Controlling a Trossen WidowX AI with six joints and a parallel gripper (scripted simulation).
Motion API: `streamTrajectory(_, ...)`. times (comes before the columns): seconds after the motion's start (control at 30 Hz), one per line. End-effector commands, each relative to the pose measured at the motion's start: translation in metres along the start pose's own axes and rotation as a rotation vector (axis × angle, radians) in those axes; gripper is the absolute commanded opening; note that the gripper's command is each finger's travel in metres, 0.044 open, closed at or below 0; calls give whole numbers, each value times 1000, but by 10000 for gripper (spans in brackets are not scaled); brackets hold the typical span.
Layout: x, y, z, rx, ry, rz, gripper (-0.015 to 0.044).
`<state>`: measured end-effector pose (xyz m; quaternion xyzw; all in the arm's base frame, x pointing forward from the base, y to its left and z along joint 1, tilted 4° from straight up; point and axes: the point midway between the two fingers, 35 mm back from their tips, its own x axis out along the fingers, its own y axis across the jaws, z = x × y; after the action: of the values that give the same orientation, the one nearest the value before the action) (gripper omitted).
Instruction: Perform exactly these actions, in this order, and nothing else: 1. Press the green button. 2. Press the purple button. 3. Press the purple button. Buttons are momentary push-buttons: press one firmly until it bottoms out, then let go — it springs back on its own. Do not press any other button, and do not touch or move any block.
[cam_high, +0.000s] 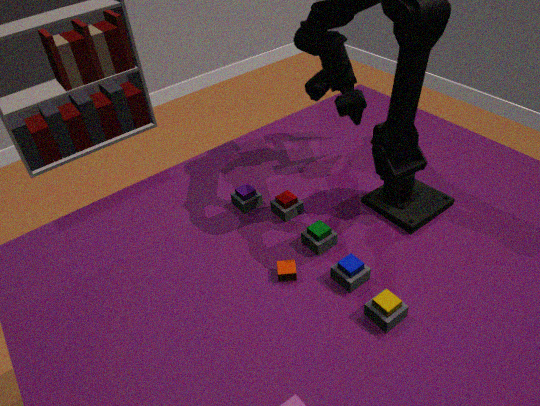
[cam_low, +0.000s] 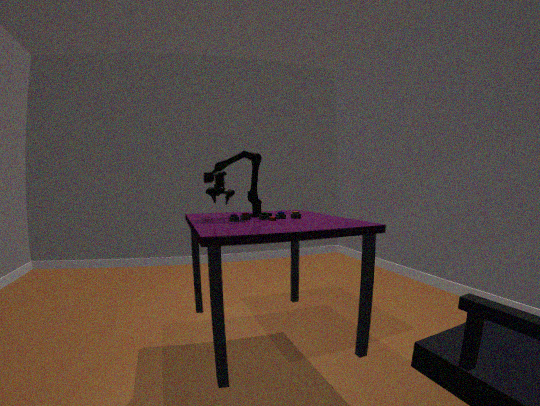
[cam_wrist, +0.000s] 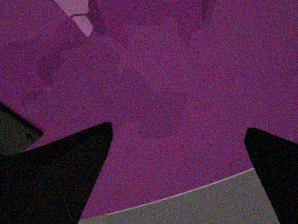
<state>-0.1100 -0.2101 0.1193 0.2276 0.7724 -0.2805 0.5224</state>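
Note:
The green button (cam_high: 319, 230) stands on its grey base in the middle of the row, cap raised. The purple button (cam_high: 245, 192) (cam_low: 234, 218) is at the far left end of the row, cap raised. My gripper (cam_high: 334, 108) (cam_low: 221, 202) (cam_wrist: 178, 132) is open and empty, high above the far part of the purple table top, pointing down. It is well clear of both buttons. The wrist view shows only table top and wall between the fingers, no button.
The red button (cam_high: 286, 199) sits between purple and green. The blue button (cam_high: 351, 265) and yellow button (cam_high: 387, 301) continue the row nearer the camera. An orange block (cam_high: 286, 270) lies beside the green and blue buttons. The arm's base plate (cam_high: 430, 202) is at the right.

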Motion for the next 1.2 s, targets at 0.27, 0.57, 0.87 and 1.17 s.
streamTrajectory(0.27, -65, 90, 110, -195, -211, -55, 400)
streamTrajectory(0.57, -101, 191, 135, -358, -316, -27, 400)
streamTrajectory(0.87, -122, 292, 109, -529, -364, 25, 400)
streamTrajectory(1.17, -125, 326, 87, -597, -366, 45, 400)
